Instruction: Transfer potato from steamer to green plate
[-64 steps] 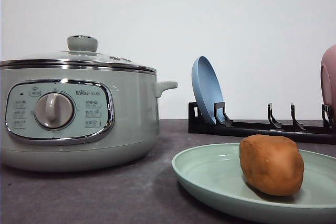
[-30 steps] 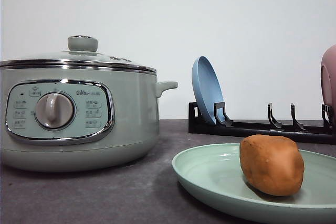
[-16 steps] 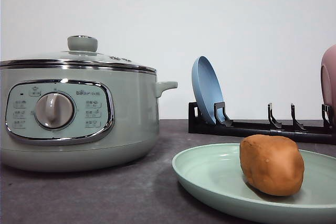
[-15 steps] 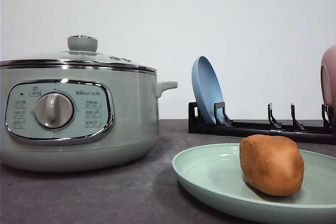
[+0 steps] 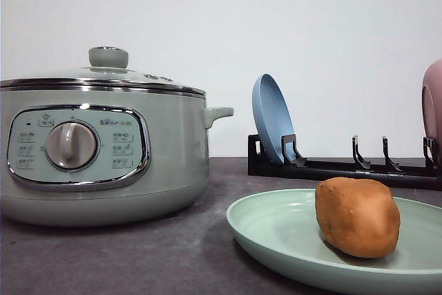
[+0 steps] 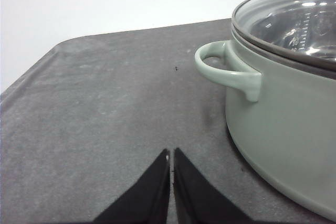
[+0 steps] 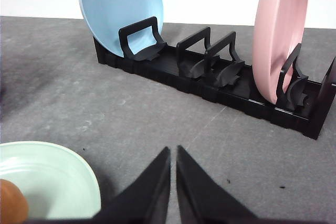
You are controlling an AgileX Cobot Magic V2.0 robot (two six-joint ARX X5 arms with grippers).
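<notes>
Potato (image 5: 357,216) sat on green plate (image 5: 276,229) nr table's front edge; steamer (image 5: 173,157) lidded. Both grippers, left (image 6: 171,156) & right (image 7: 173,153), closed, empty; task looked done.

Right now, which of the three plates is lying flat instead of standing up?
The green plate. It lies flat on the table with the potato on it, while the blue plate and the pink plate stand on edge in the black rack.

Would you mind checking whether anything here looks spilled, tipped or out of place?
Nothing stands out. The potato lies on the green plate, the steamer has its lid on, and the blue plate and pink dish stand upright in the rack.
</notes>
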